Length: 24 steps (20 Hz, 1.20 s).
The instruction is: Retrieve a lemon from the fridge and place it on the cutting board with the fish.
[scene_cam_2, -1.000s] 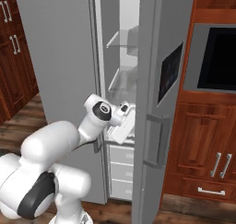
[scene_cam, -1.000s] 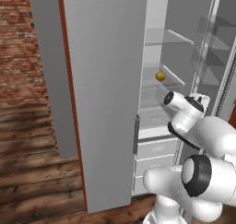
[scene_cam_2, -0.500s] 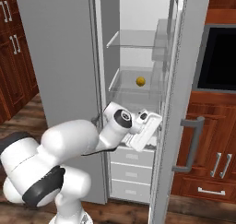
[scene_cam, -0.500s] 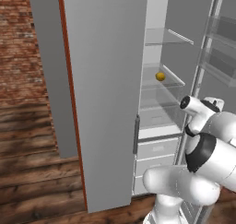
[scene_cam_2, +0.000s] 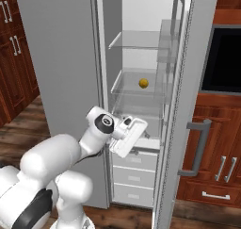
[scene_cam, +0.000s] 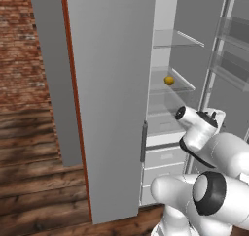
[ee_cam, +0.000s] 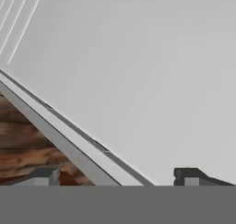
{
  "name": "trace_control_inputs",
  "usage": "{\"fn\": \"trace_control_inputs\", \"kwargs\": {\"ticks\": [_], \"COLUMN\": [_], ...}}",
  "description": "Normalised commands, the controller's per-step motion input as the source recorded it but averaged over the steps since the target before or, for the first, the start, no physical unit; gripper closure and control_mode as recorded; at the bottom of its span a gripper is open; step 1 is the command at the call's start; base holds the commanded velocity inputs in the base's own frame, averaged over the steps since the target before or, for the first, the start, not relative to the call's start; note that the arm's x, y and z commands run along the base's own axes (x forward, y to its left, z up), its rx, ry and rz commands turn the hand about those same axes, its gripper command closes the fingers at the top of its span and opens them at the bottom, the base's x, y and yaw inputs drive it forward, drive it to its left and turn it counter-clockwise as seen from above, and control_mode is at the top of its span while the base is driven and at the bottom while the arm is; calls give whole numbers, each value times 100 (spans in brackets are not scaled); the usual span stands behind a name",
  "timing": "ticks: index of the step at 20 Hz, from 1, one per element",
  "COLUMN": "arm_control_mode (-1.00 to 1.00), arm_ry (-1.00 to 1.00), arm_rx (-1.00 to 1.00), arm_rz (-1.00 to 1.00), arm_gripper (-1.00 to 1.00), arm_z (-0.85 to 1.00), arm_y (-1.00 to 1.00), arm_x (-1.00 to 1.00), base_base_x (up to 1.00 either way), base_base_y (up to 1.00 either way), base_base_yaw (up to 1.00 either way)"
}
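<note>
The grey right door of the fridge point(scene_cam_2: 56, 82) stands swung open, showing its white inside, clear glass shelves and a stack of white drawers point(scene_cam_2: 134, 176) low down. In the right base view the right door point(scene_cam_2: 188, 110) is edge-on, its bar handle point(scene_cam_2: 200, 148) facing the wood cabinets point(scene_cam_2: 216, 171) beside it, and a black microwave point(scene_cam_2: 225, 58) sits above those cabinets. In the left base view the left door point(scene_cam: 109, 99) fills the middle, with a brick wall point(scene_cam: 22, 50) and wooden floor point(scene_cam: 39, 191) to its left.

Yellow and round, the lemon point(scene_cam_2: 143, 83) lies alone on a middle glass shelf point(scene_cam_2: 127, 89), towards the front; the left base view shows it too point(scene_cam: 168, 80), on the same shelf above the drawers.

White arm links rise from the base, and the hand point(scene_cam_2: 128, 136) sits at the fridge opening, below the lemon's shelf and just above the drawers, well apart from the fruit. In the hand view the gripper point(ee_cam: 120, 177) has its two dark tips wide apart, nothing between them; they face a plain white fridge surface point(ee_cam: 147, 71) with a grey edge strip point(ee_cam: 55, 135) running diagonally and floor boards beyond it.
</note>
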Motion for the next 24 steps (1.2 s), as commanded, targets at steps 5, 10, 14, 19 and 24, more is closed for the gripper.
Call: {"fn": "trace_control_inputs", "kwargs": {"ticks": [5, 10, 14, 19, 24], "arm_control_mode": [-100, -100, -100, -100, -100], "arm_ry": [-1, -14, -23, -28, -22], "arm_rx": [28, 64, 71, 53, 24], "arm_rz": [-22, -31, -40, -47, -37], "arm_gripper": [-100, -100, -100, -100, -100], "arm_z": [0, 1, 0, 0, 0], "arm_y": [97, 53, 36, 60, 77], "arm_x": [43, 21, 2, 0, -1], "base_base_x": [0, 0, 0, 0, 0], "base_base_y": [0, 0, 0, 0, 0], "base_base_yaw": [0, 0, 0, 0, 0]}}
